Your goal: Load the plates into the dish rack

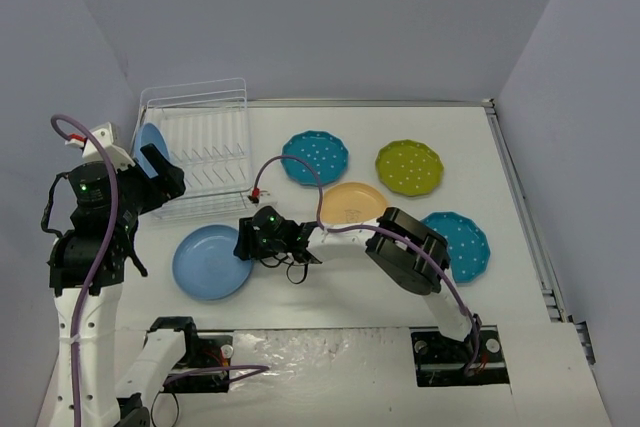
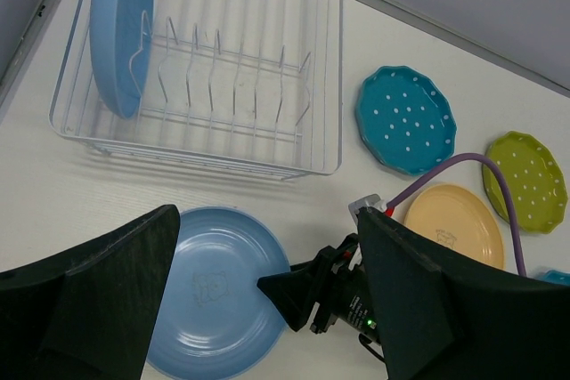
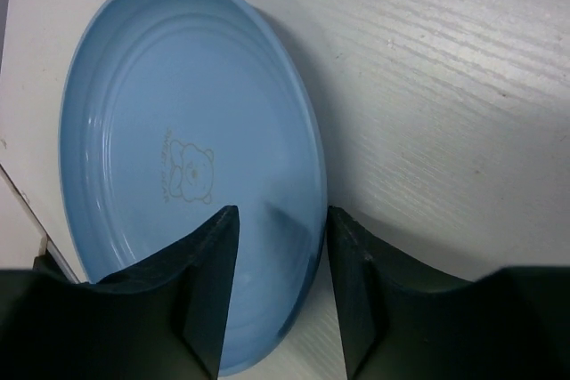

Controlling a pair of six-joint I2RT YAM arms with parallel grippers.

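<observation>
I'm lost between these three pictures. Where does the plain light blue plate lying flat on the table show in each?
Top external: light blue round plate lower left, just below the white wire dish rack.
Left wrist: bottom, left of centre.
Right wrist: fills the left half.
Shared landmark: the black right gripper at the plate's rim.

Black fingers of the right gripper (image 3: 283,220) hide the 3 o'clock rim of the flat light blue round plate (image 3: 178,149) in the left wrist view; contact unclear. Overhead, the left gripper (image 1: 162,175) masks the upright light blue plate (image 1: 148,139) on its 4 o'clock side. The left wrist view crops a teal dotted plate (image 2: 561,278) at 4 o'clock.
</observation>
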